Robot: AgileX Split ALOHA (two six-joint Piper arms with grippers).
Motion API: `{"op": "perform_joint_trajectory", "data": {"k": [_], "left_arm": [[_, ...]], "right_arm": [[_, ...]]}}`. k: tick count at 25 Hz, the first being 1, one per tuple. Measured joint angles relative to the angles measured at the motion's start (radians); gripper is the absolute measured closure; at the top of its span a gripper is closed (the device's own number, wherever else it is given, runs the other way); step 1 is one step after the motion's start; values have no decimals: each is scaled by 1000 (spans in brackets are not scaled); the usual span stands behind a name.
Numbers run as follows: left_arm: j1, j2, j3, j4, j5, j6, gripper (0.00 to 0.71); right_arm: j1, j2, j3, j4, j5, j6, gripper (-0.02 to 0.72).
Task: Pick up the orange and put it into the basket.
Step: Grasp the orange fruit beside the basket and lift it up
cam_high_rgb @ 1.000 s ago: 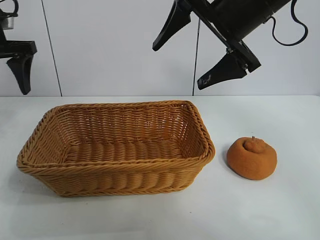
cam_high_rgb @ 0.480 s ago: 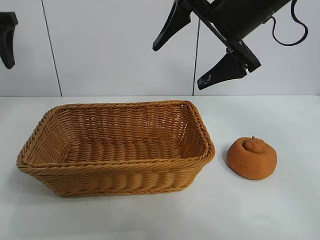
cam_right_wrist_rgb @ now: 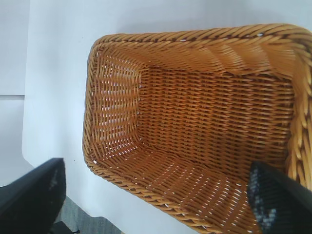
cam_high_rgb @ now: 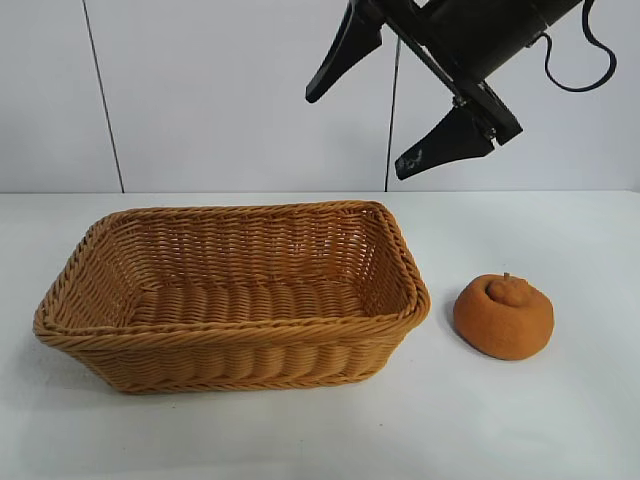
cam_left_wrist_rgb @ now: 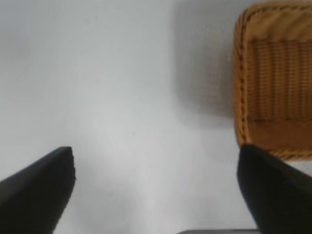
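The orange, a dull orange-brown lump with a knob on top, lies on the white table just right of the basket. The wicker basket is empty. High above the basket's right end hangs my right gripper, open, well up and left of the orange. In the right wrist view that gripper looks down into the basket, with nothing between its fingers. My left gripper is open over bare table beside the basket's end. It does not show in the exterior view.
The white table runs back to a pale panelled wall. In the right wrist view the table's edge shows with grey floor beyond it.
The left gripper has moved up and out of the exterior view at the top left. The right arm, the basket and the orange have not moved.
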Motion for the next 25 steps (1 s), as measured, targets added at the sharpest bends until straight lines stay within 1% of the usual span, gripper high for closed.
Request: {"op": "perform_joint_trajectory", "data": {"k": [6,10,14,20,25], "left_arm": [[0,-309,276,18,3,3,66],[0,-487,419,18,1,3,66],[0,-669,555,7,-53,3,66],[0,-888,700,-34,-120,2,66],[0,-986,715,-36,-144,2,66]], "right_arm": [[0,0,0,-1,0,0,10],[0,0,0,-1,0,0,10],[0,0,0,-1,0,0,10],[0,0,0,-1,-1,0,10],[0,0,0,-1,-2,0,10]]}}
